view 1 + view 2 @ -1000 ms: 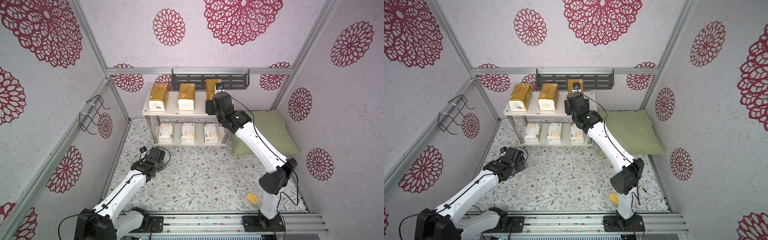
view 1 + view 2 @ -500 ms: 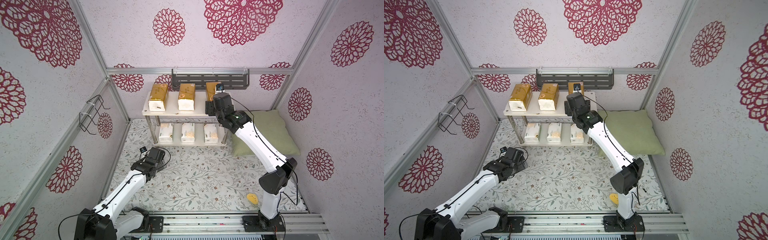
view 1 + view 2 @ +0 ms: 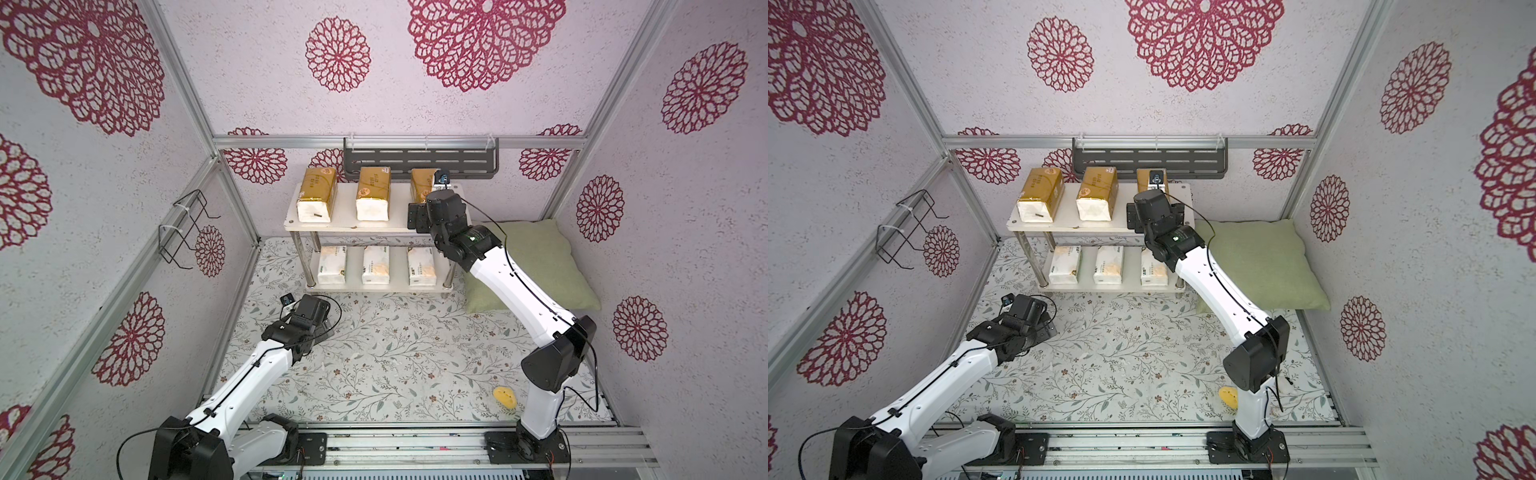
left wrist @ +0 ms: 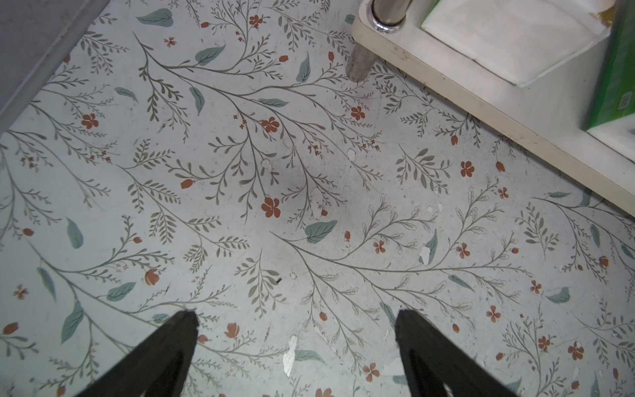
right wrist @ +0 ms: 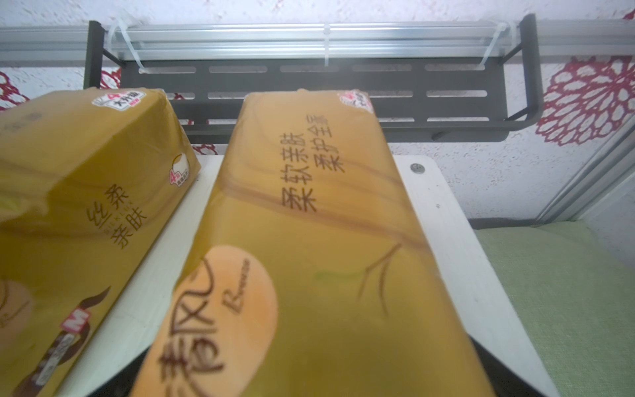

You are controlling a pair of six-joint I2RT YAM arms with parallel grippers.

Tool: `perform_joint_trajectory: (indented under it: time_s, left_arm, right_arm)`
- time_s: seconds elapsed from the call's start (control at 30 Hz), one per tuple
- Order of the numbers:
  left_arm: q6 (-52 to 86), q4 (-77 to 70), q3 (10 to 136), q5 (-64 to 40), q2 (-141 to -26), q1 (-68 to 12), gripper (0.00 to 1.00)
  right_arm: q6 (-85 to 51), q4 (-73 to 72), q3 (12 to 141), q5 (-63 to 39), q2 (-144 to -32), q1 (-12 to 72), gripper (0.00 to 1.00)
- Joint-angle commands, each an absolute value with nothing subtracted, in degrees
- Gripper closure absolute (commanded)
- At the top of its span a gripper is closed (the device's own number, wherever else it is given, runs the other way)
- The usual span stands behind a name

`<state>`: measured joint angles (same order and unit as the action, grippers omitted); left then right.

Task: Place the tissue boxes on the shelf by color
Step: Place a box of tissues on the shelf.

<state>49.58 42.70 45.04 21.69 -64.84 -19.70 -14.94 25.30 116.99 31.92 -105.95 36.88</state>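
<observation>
Sorting looks all but done: on the shelf (image 3: 345,220), at 12 o'clock on the floor (image 3: 395,353), three gold packs (image 3: 373,192) line the top board and three white packs (image 3: 376,270) the lower one. The right gripper (image 3: 417,216) reaches out level at the end pack (image 5: 309,257), at 3 o'clock on the top board; whether its jaws hold it cannot be told. The left gripper (image 4: 297,314) hangs low at 8 o'clock, jaws wide and empty.

Small white two-tier shelf with chrome legs (image 3: 345,205) stands upright, both boards loaded. Upper board: three shiny gold soft tissue packs (image 3: 374,193) lying flat, side by side, white ends forward, gaps between. Lower board: three white soft tissue packs with green-orange print (image 3: 376,266), same row arrangement.
</observation>
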Motion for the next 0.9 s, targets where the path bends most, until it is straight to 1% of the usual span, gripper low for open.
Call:
perform_joint_trajectory:
  time_s: [0.0, 0.13, 0.4, 0.47, 0.6, 0.87]
  left_arm:
    - [49.9, 42.3, 45.2, 21.6, -64.8, -19.4, 0.03]
    - [50.0, 42.2, 45.2, 21.6, -64.9, -19.4, 0.03]
    - [50.1, 42.1, 45.1, 21.3, -64.7, -19.4, 0.03]
    - [50.1, 42.1, 45.1, 21.3, -64.7, -19.4, 0.03]
    - [50.2, 42.1, 45.1, 21.3, -64.6, -19.4, 0.03]
    - [50.2, 41.9, 45.0, 21.4, -64.6, -19.4, 0.03]
  right_arm:
    - [-15.7, 22.0, 116.6, 33.9, -101.7, 36.4, 0.01]
    - [-16.1, 19.5, 114.1, 34.7, -100.4, 36.4, 0.01]
    - [-17.3, 12.1, 105.8, 35.7, -96.5, 36.4, 0.06]
    - [-16.6, 10.3, 104.6, 34.6, -96.1, 36.5, 0.05]
    - [-15.8, 8.6, 103.6, 32.2, -96.2, 36.5, 0.01]
    - [-12.2, 0.1, 95.3, 29.2, -91.5, 36.7, 0.01]
